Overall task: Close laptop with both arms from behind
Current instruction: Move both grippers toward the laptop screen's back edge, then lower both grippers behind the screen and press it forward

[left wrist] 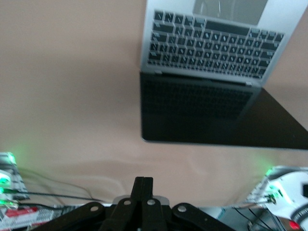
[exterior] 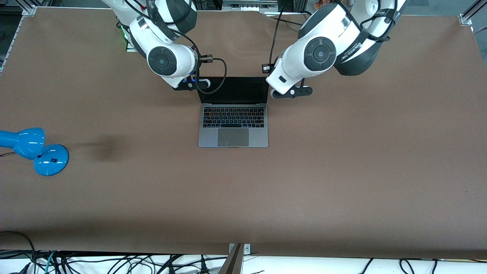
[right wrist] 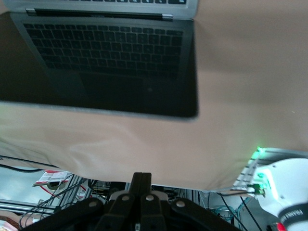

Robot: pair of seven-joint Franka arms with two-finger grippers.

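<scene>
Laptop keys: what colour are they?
Black, set in the grey deck of the open laptop; the front view shows this best.

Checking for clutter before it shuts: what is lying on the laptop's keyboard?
Nothing lies on the open laptop: keys and trackpad show bare. Both grippers are by the screen's top corners, partly hidden by the arms.

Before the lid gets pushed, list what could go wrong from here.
1. The laptop stands open and loose on the bare table; a push on its screen might slide it toward the front camera rather than fold it.
2. The left gripper and right gripper sit at separate top corners; uneven pushing could twist the lid.
3. The right arm's cable loops across the screen corner and may snag.
</scene>
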